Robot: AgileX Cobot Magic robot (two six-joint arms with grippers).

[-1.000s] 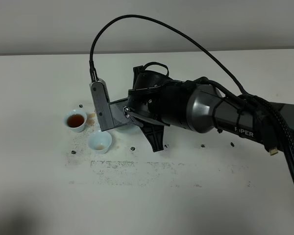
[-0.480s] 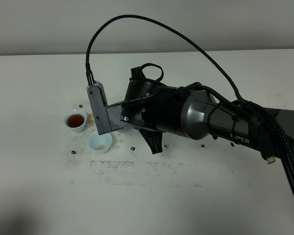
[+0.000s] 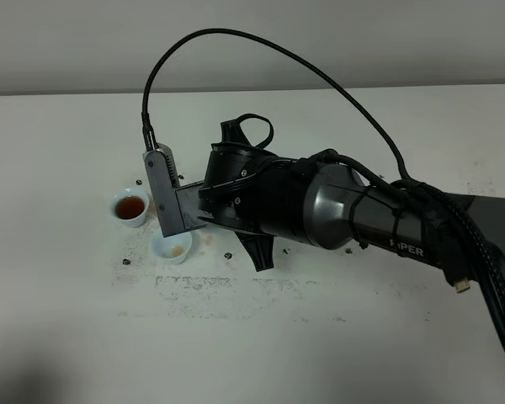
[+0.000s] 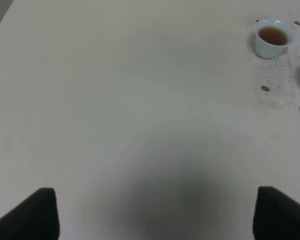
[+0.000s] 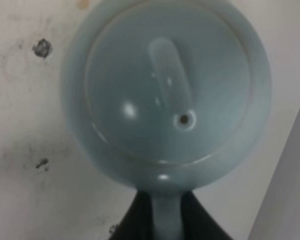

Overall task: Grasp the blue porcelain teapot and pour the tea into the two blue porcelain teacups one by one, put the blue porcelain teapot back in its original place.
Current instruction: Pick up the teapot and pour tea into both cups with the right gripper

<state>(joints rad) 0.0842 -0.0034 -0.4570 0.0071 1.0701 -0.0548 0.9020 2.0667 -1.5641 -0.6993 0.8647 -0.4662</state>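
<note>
White table [image 3: 84, 337] runs back to a grey wall [image 3: 67, 42], its top marked with dark specks [image 3: 126, 262] and brownish stains [image 3: 156, 202] around the cups. From the right of the high view the right arm [image 3: 337, 206] reaches across the middle, its wrist over the cups and a black cable [image 3: 261, 46] looping above it.

At its end the right gripper [image 5: 162, 222] is clamped on the teapot [image 5: 165, 90] by its handle [image 5: 166, 217]. The wrist view shows dark fingers [image 5: 132, 225] pressed to either side of the pale loop. That view looks down on the pot, which fills most of it, with the lid [image 5: 140, 100] on, a long knob [image 5: 167, 60] and a small vent hole [image 5: 183, 120]. Speckled table lies behind it. The spout is out of sight, and I cannot tell how far the pot is tipped. In the high view the pot is hidden under the wrist and its grey bracket [image 3: 164, 198], close by the near cup [image 3: 172, 247].

That cup is partly covered by the bracket, and a little tea shows in its bottom. Just beside it, toward the wall, the far cup [image 3: 130, 207] stands upright with brown tea in it.

Off to the side the left gripper [image 4: 157, 215] hangs over bare table, well apart from the cups, jaws wide with nothing between them
</note>
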